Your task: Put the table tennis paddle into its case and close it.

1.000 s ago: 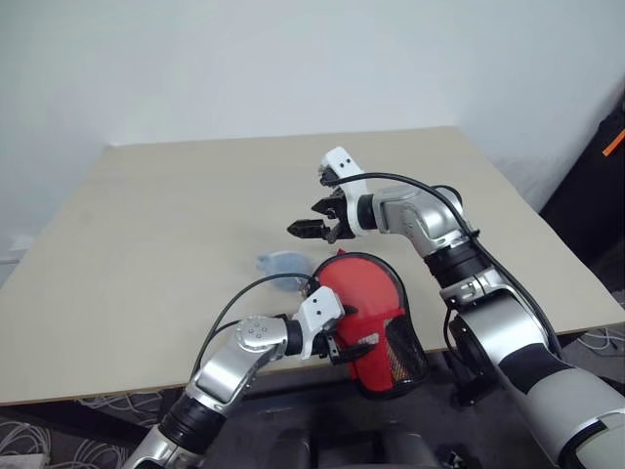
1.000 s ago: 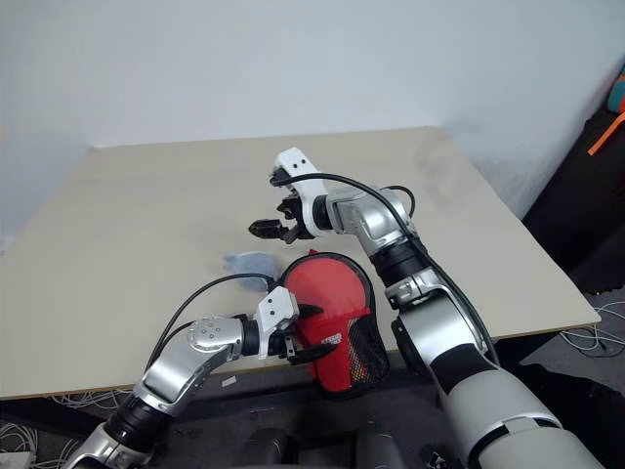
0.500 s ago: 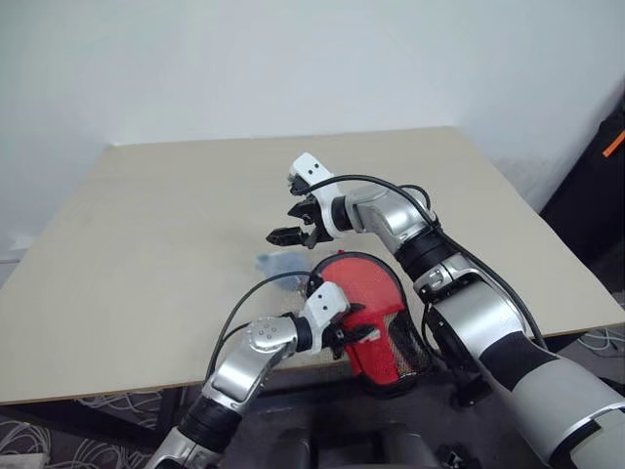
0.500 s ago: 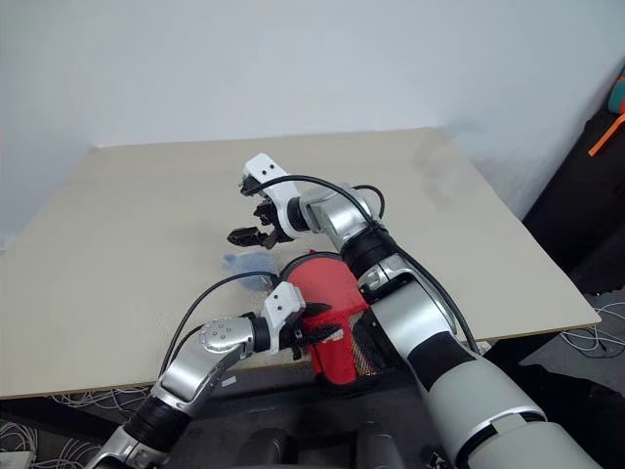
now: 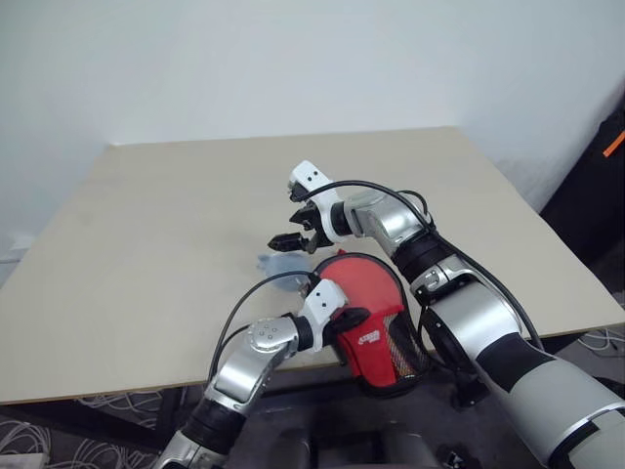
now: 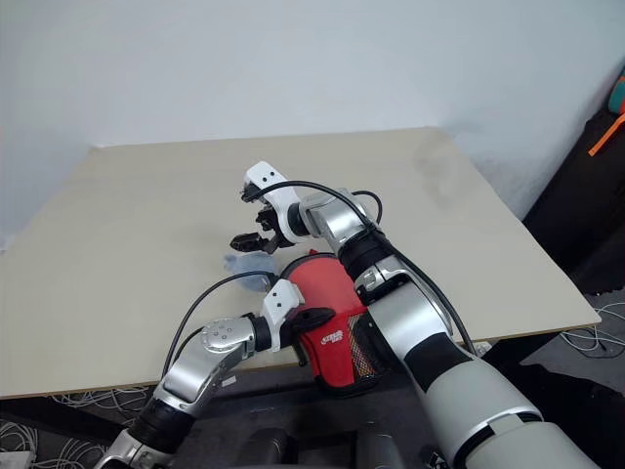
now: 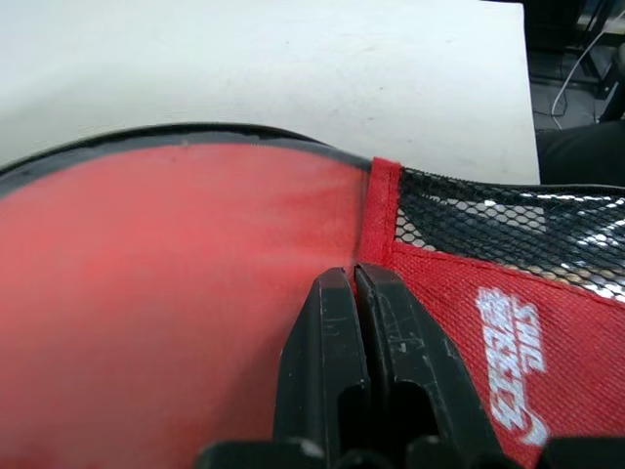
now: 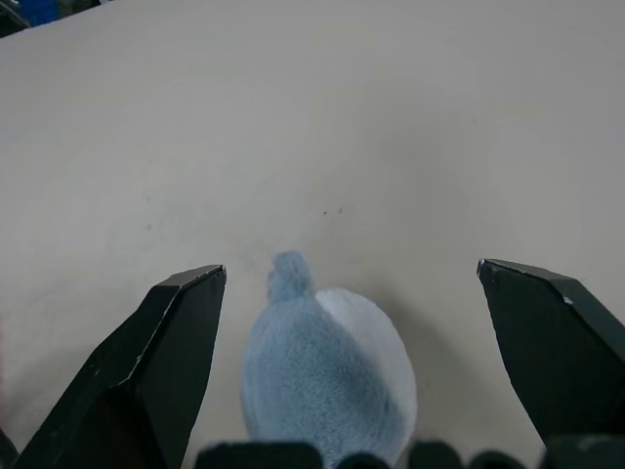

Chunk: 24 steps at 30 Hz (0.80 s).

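My left claw (image 7: 354,293) is pinched fully together on the case (image 5: 386,327) at the seam where red meets black mesh. The case lies at the near tabletop (image 5: 146,244) edge, long axis toward me, overhanging. I can't tell whether the paddle is inside. My right claw (image 5: 293,236) gapes wide just beyond, empty, over a blue-grey lump (image 8: 327,376).

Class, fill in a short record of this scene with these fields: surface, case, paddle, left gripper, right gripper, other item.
surface: beige table
case: red and black mesh, at the table's near edge
paddle: can't tell whether it is in the case
left gripper: shut at the case's red edging
right gripper: open, above the blue-grey lump
other item: blue-grey lump, on the table beside the case
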Motion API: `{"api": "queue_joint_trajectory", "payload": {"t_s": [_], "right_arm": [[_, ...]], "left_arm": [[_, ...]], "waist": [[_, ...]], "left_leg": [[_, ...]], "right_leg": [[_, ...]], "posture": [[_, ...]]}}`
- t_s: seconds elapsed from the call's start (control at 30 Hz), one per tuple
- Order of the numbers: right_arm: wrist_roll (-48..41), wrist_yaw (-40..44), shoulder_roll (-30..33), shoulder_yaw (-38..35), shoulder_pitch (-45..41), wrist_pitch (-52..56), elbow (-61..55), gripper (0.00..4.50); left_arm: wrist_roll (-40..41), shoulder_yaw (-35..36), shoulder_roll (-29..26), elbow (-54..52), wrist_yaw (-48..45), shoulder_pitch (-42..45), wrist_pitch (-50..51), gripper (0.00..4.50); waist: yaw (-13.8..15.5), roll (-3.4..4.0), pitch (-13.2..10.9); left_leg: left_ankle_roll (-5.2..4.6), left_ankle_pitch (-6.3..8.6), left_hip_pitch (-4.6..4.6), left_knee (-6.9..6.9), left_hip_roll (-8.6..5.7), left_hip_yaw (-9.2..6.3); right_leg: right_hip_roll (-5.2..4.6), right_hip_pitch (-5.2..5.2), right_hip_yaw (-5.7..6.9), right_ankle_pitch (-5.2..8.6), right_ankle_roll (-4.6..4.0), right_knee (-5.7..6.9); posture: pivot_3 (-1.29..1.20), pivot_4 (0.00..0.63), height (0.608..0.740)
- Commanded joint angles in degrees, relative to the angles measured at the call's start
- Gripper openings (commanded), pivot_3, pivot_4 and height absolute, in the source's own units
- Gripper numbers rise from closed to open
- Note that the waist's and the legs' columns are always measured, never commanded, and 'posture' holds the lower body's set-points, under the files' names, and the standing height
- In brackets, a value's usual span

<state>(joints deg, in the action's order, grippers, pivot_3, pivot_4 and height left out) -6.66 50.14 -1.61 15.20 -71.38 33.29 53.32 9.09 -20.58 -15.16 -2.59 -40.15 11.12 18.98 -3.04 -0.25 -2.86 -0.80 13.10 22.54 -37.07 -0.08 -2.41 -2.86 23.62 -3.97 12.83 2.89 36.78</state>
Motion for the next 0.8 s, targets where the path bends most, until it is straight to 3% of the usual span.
{"api": "queue_joint_trajectory", "payload": {"t_s": [0.03, 0.43, 0.8], "right_arm": [[0.70, 0.24, -0.92, -1.33, -2.54, -1.95, 1.12, 4.50], [4.77, -6.15, -5.59, -3.03, -4.38, -7.82, 13.90, 4.50], [9.09, -8.90, -7.09, -3.33, -4.44, -10.81, 18.01, 4.50]], "left_arm": [[-1.50, -0.97, 0.66, 1.64, -0.07, 1.37, -1.31, 0.02], [-2.67, -2.01, 1.02, 3.23, -0.97, 1.63, -2.00, 0.02], [-2.74, -1.96, 0.96, 3.11, -0.96, 1.61, -1.66, 0.02]], "waist": [[-0.01, 0.01, 0.01], [0.01, 0.02, 0.04], [0.00, 0.03, 0.06]], "left_leg": [[0.00, 0.00, 0.00, 0.00, 0.00, 0.00], [0.00, 0.00, -0.04, -0.05, -0.02, -0.06], [0.00, 0.00, -0.05, -0.05, -0.02, -0.08]], "right_leg": [[0.00, 0.00, 0.00, 0.00, 0.00, 0.00], [0.00, -0.08, 0.05, -0.02, -0.03, 0.01], [0.00, -0.09, 0.06, -0.03, -0.05, 0.02]], "posture": [[0.00, 0.000, 0.740], [0.00, 0.000, 0.740], [0.00, 0.000, 0.740]]}}
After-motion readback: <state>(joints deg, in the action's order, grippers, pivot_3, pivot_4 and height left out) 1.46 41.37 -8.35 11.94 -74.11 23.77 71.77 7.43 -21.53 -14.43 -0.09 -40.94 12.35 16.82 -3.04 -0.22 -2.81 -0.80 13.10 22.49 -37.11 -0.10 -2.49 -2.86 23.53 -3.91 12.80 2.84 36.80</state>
